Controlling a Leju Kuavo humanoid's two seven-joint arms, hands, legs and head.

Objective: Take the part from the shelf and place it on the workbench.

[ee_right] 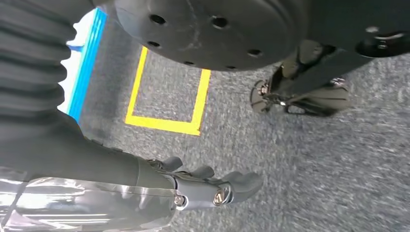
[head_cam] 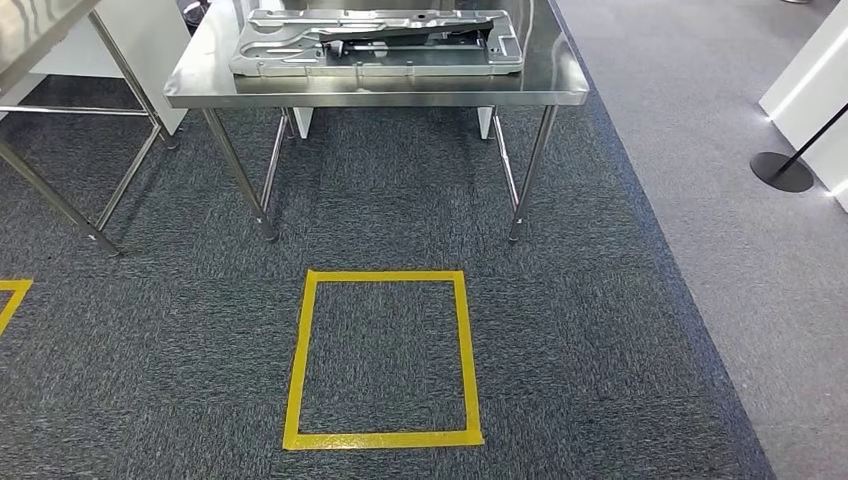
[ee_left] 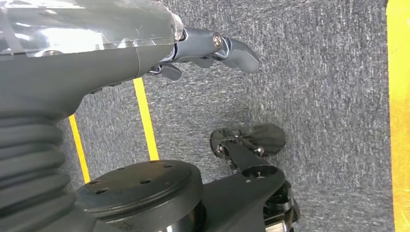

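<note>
Flat grey stamped-metal part (head_cam: 375,42), cutouts and dark bar across it, lies on steel workbench (head_cam: 200,75), well ahead of both hands. Yellow floor square (head_cam: 383,358) before bench. Wrist views: left hand (ee_left: 212,50) and right hand (ee_right: 208,188) hang over carpet, fingers loosely extended, holding nothing.

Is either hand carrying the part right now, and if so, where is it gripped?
Nothing is held. The left hand and right hand hang over the carpet. The part lies on the steel table.
</note>
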